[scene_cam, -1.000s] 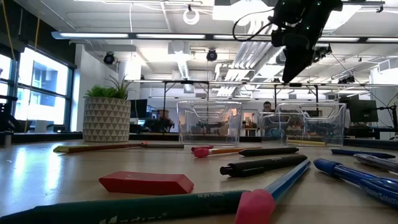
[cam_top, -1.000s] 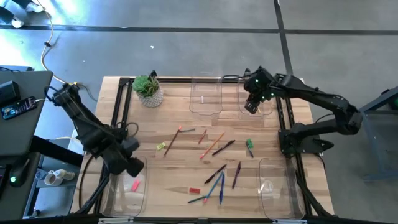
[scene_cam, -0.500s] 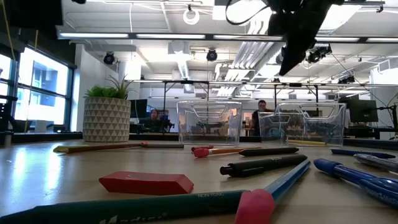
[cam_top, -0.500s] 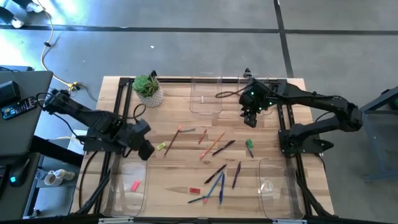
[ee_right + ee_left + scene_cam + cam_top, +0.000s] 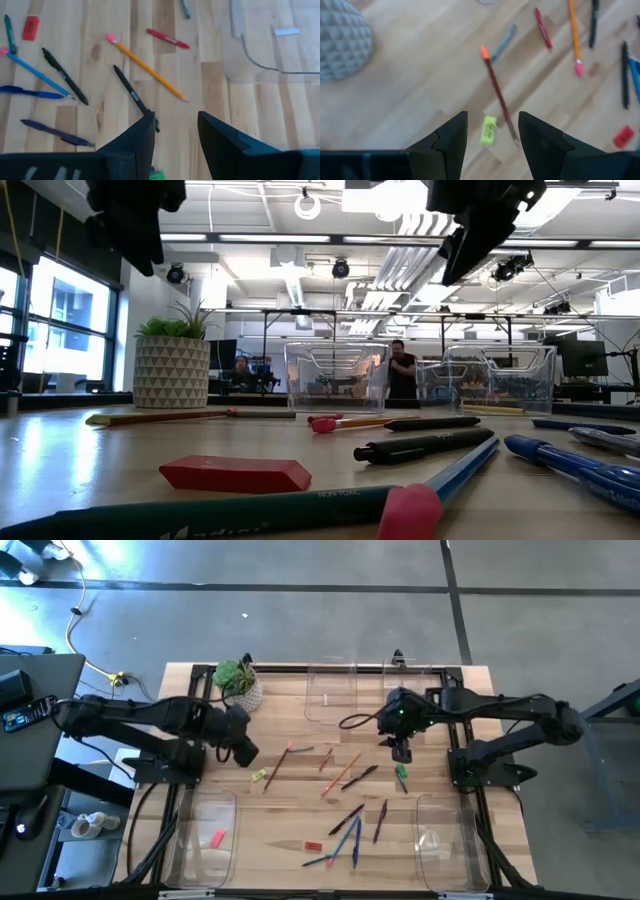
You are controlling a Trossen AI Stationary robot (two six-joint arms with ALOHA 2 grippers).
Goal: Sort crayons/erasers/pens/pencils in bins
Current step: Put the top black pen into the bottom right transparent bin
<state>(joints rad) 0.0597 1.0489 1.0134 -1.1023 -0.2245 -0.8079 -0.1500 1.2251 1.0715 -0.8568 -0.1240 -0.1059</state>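
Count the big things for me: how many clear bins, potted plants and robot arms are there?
Bins: 4
Plant: 1
Arms: 2
Total: 7

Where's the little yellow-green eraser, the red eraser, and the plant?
yellow-green eraser [image 5: 489, 130], left wrist view, middle of the block.
red eraser [image 5: 236, 474], low view, centre of its front side.
potted plant [image 5: 238, 677], high view, on its green leaves.
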